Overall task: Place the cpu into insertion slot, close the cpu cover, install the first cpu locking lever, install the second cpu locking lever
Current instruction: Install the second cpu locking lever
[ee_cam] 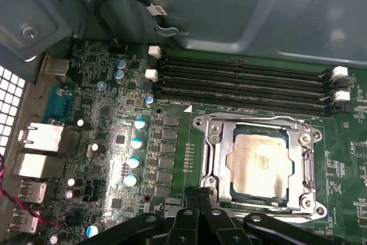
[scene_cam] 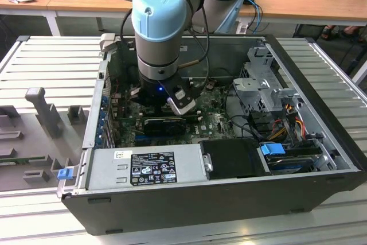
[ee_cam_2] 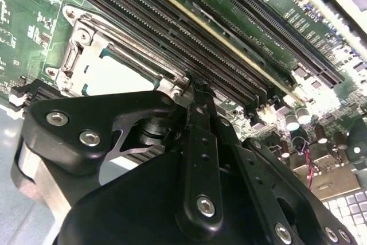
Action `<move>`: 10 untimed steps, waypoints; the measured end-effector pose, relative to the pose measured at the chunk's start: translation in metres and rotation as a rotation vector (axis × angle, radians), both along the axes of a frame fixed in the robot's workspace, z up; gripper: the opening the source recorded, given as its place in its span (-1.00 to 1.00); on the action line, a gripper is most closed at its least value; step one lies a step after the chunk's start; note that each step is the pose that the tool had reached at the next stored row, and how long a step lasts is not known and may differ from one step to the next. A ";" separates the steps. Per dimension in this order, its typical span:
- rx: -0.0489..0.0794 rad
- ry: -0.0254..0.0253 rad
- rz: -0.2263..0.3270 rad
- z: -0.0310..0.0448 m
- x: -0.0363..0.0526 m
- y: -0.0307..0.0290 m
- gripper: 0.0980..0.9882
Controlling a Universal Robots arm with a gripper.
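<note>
Arm reaching down into the open computer case (scene_cam: 229,193) on the bench (scene_cam: 51,61).
The gripper (ee_cam: 198,207) hangs low over the green motherboard (ee_cam: 114,142), jaws drawn together on nothing, at the edge of the insertion slot (ee_cam: 215,142); the cpu cover (ee_cam: 298,159) lies closed around the seated cpu (ee_cam: 258,162).

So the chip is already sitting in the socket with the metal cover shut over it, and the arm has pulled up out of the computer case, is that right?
Not quite. The chip sits in the socket under the shut cover, as the first wrist view shows, but the exterior view shows the arm reaching down inside the computer case, with the gripper beside the socket.
</note>
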State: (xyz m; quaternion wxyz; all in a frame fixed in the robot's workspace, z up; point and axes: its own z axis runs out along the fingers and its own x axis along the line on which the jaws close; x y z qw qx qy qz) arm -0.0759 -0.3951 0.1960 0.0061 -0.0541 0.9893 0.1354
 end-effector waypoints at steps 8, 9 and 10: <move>0.002 0.0000 0.001 0.0145 -0.0010 0.0004 -0.98; 0.002 -0.0001 0.001 0.0187 -0.0010 0.0006 -0.98; 0.002 0.0000 0.001 0.0224 -0.0010 0.0008 -0.98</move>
